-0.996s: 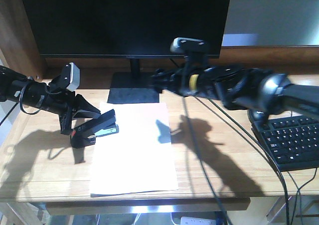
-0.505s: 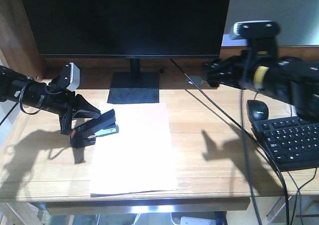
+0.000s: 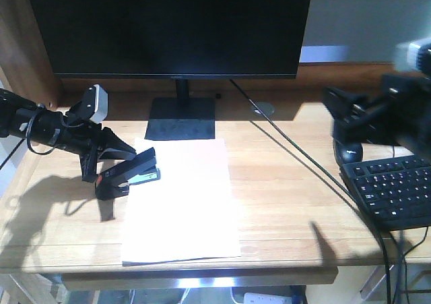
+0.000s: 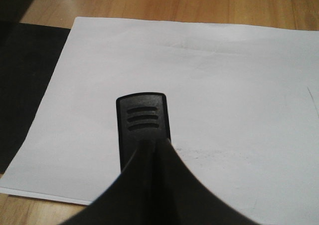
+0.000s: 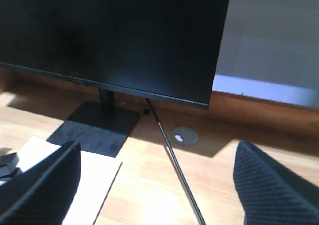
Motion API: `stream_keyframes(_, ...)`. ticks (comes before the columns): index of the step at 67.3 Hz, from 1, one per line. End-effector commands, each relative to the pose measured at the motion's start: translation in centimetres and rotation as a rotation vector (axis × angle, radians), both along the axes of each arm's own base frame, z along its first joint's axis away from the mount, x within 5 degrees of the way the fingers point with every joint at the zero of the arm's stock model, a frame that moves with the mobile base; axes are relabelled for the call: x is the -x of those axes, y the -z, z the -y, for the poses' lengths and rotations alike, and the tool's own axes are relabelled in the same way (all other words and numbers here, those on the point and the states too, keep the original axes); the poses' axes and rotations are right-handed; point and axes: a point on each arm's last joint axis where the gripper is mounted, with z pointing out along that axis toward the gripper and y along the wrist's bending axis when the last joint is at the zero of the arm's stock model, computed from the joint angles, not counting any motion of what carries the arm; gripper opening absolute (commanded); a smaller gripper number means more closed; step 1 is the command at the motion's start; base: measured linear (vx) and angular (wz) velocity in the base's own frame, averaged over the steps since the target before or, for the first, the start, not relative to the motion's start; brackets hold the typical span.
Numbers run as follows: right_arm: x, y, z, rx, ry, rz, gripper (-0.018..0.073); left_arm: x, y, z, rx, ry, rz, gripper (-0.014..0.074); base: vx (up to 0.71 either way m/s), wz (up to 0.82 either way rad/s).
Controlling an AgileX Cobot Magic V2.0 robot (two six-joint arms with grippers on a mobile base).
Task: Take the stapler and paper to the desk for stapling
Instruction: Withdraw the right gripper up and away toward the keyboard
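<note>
I had the left gripper [image 3: 108, 164] shut on top of the stapler [image 3: 129, 172], nose over the paper [image 3: 182, 203]; figured I'd press straight down, with the right gripper [image 5: 157, 152] hanging open.

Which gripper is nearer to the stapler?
Left. The left gripper is shut on top of the stapler; the right gripper hangs open far off, near the keyboard.

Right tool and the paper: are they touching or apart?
Apart. The front view shows the right tool over by the keyboard, with a wide stretch of bare desk between it and the paper.
</note>
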Motion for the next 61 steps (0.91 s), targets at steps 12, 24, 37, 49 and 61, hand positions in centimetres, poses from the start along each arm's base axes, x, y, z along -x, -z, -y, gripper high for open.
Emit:
stream_keyframes(12, 6.3, -0.6, 2.3, 0.014, 0.014, 0.171, 0.0588, 0.0, -3.6, 0.5, 0.062, -0.007, 0.066, -0.0006, 0.00, 0.00)
stream_keyframes(24, 9.6, 0.7, 3.3, -0.004, 0.016, 0.233, 0.0588, 0.0, -3.6, 0.5, 0.062, -0.007, 0.066, -0.0006, 0.00, 0.00)
stream_keyframes(37, 11.6, 3.8, 3.9, -0.004, 0.008, 0.230, 0.0588, 0.0, -3.6, 0.5, 0.062, -0.007, 0.066, -0.0006, 0.00, 0.00)
stream_keyframes(49, 12.5, 7.1, 3.7, 0.007, -0.043, 0.172, 0.0588, 0.0, -3.6, 0.5, 0.062, -0.007, 0.066, -0.0006, 0.00, 0.00)
stream_keyframes(61, 12.7, 8.1, 3.5, 0.009, -0.066, 0.151, 0.0588, 0.0, -3.6, 0.5, 0.062, -0.007, 0.066, -0.0006, 0.00, 0.00)
